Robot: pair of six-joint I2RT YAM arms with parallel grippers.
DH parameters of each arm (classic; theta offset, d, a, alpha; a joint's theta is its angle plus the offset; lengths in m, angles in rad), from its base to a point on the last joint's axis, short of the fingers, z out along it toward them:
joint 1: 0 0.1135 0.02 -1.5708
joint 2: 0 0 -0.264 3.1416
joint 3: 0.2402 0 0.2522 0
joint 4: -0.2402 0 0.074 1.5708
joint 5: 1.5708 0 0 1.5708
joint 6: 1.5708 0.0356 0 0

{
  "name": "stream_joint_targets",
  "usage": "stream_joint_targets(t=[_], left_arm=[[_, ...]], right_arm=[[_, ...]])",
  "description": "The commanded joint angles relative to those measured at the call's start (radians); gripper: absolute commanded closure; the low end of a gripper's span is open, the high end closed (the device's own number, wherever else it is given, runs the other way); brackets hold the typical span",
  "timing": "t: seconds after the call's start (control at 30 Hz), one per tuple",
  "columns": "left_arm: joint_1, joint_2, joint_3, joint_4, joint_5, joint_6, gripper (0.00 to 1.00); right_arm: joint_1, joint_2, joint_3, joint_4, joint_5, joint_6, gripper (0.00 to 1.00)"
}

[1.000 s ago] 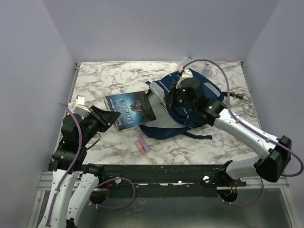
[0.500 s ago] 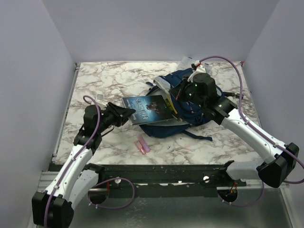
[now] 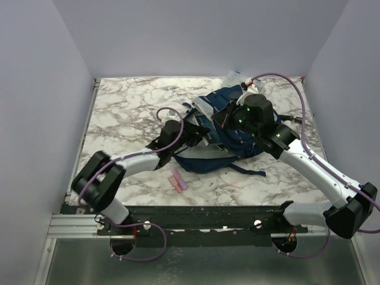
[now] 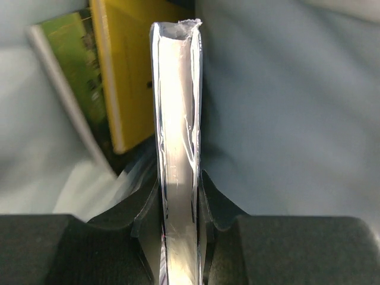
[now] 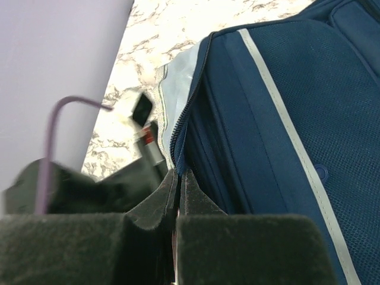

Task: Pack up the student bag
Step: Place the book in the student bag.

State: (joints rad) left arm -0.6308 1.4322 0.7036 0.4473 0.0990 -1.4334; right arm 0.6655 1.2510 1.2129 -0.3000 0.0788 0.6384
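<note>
The navy student bag (image 3: 249, 127) with grey stripes lies at the table's back right, its mouth facing left. My right gripper (image 3: 228, 119) is shut on the bag's zipper edge (image 5: 181, 148) and holds the flap up. My left gripper (image 3: 193, 133) is at the bag's mouth, shut on a thin book (image 4: 177, 107) seen edge-on. The book reaches into the bag against the pale grey lining (image 4: 285, 89). A yellow and green book (image 4: 127, 71) sits inside to the left. In the top view the held book is mostly hidden by the bag and arm.
A small pink object (image 3: 179, 181) lies on the marble table (image 3: 130, 101) near the front. A clear plastic box (image 3: 234, 77) shows behind the bag. A bag strap (image 3: 249, 171) trails toward the front. Purple walls close in the sides and back.
My left arm has stretched right and carried the dark-covered book from the table's left into the bag's mouth. My right gripper has stayed on the bag's edge, shifting slightly.
</note>
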Motion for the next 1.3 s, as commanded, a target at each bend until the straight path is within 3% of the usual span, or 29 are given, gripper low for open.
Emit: stream_joint_targets(t=[0.0,0.17,0.3,0.53,0.6,0.63,0.9,1.1,1.23,1.27], left_arm=[[-0.098,0.300,0.191,0.418,-0.230,-0.133,1.00],[-0.154,0.430,0.263,0.404,-0.267,-0.105,0.97],[-0.159,0.413,0.269,0.283,-0.260,-0.082,0.63],[-0.146,0.388,0.260,0.134,-0.079,-0.061,0.40],[-0.144,0.349,0.224,0.114,-0.050,-0.050,0.15],[-0.142,0.326,0.210,0.106,-0.044,-0.030,0.12],[-0.091,0.161,0.074,0.083,0.070,0.088,0.11],[-0.090,0.022,-0.054,0.103,0.054,0.167,0.14],[-0.095,0.090,0.012,0.108,0.085,0.161,0.42],[-0.104,0.084,0.004,0.105,0.058,0.155,0.45]], right_arm=[[-0.009,-0.069,-0.023,0.116,-0.023,0.036,1.00],[-0.011,-0.096,-0.052,0.108,-0.006,0.020,1.00],[-0.011,-0.122,-0.077,0.113,0.036,-0.011,1.00],[-0.013,-0.132,-0.082,0.076,0.101,-0.054,1.00],[-0.012,-0.137,-0.086,0.071,0.108,-0.064,1.00],[-0.012,-0.138,-0.085,0.068,0.111,-0.065,1.00],[-0.012,-0.114,-0.069,0.034,0.078,-0.086,1.00],[-0.013,-0.117,-0.081,0.024,0.055,-0.101,1.00],[-0.014,-0.116,-0.080,0.034,0.039,-0.086,1.00],[-0.014,-0.113,-0.071,0.026,0.038,-0.087,1.00]])
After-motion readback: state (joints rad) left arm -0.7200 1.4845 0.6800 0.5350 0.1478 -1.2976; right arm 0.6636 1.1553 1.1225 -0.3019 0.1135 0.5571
